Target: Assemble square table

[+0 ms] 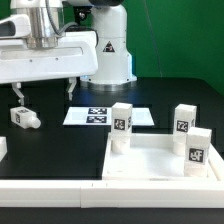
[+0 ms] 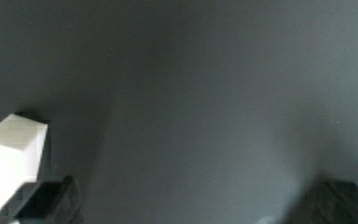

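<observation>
In the exterior view the white square table top (image 1: pixel 150 158) lies at the right with its raised rim up. Three white tagged legs stand upright at its corners: one at the far left corner (image 1: pixel 122 126), one at the far right corner (image 1: pixel 183 119) and one nearer on the right (image 1: pixel 196 148). Another tagged leg (image 1: pixel 23 118) lies loose on the black table at the left. My gripper (image 1: pixel 44 95) hangs open above and slightly right of that leg, holding nothing. In the wrist view the gripper (image 2: pixel 194 205) has dark fingertips (image 2: pixel 43 200) wide apart, with a white corner of the leg (image 2: pixel 19 140) to one side.
The marker board (image 1: pixel 100 115) lies flat on the table between the robot base (image 1: pixel 108 60) and the table top. A long white bar (image 1: pixel 60 188) runs along the front edge. A small white piece (image 1: pixel 2 148) shows at the exterior view's left edge.
</observation>
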### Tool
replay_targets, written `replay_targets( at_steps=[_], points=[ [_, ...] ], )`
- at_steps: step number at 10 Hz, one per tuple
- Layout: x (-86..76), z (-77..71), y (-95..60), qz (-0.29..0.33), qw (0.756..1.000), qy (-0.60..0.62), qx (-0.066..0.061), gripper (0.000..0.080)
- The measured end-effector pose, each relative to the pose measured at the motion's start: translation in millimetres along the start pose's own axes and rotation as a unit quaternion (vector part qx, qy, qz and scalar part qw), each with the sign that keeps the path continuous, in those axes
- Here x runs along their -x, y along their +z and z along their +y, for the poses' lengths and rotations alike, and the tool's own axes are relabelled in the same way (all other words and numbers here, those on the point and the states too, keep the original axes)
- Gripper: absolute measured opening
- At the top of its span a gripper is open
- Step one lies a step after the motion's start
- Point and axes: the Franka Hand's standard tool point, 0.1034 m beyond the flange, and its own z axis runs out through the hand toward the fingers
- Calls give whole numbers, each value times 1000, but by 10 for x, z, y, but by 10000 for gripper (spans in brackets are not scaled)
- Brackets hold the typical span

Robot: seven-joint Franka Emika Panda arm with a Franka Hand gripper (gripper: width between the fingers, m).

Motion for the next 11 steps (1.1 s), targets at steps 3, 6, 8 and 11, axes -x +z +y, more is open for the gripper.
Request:
replay_targets(
  at_steps=[3, 6, 8, 11],
  points=[
    [578, 116, 205, -42, 999, -2, 7, 649],
    [602, 170, 200, -38, 999, 5, 18, 649],
    [814, 213, 300, -56, 996, -66, 1, 649],
    [1305, 252, 483, -79, 994, -78, -10, 649]
  ],
)
